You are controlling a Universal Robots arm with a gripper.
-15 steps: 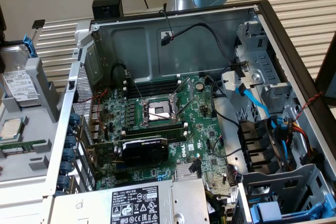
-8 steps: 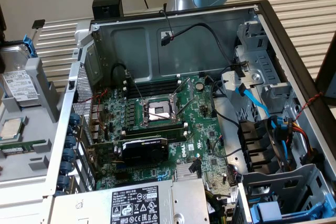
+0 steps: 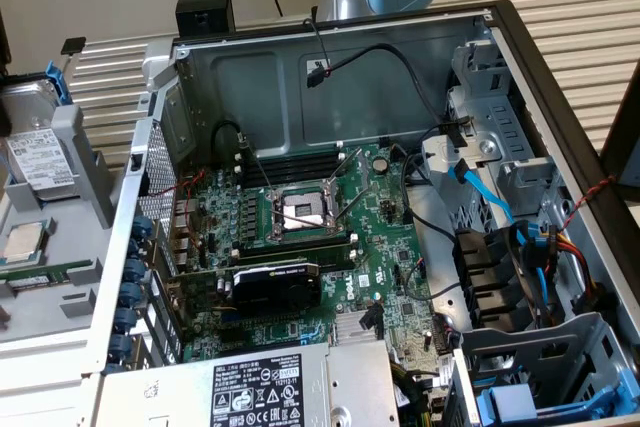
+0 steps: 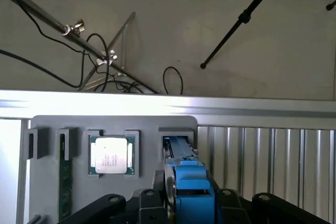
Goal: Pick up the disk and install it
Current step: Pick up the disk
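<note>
The gripper straddled the blue-framed disk, though whether it had clamped could not be told. The disk stood on edge in a grey holder beside the processor chip, at nine o'clock of the open computer case in the exterior view. The pick-up appeared in hand; a clean lift would call for a firm, square hold on the frame

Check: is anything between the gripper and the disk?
Nothing visible. In the wrist view the disk, edge-up in its blue carrier, stands right before the gripper in a slot of the grey holder; the processor chip sits apart in its own pocket.
</note>
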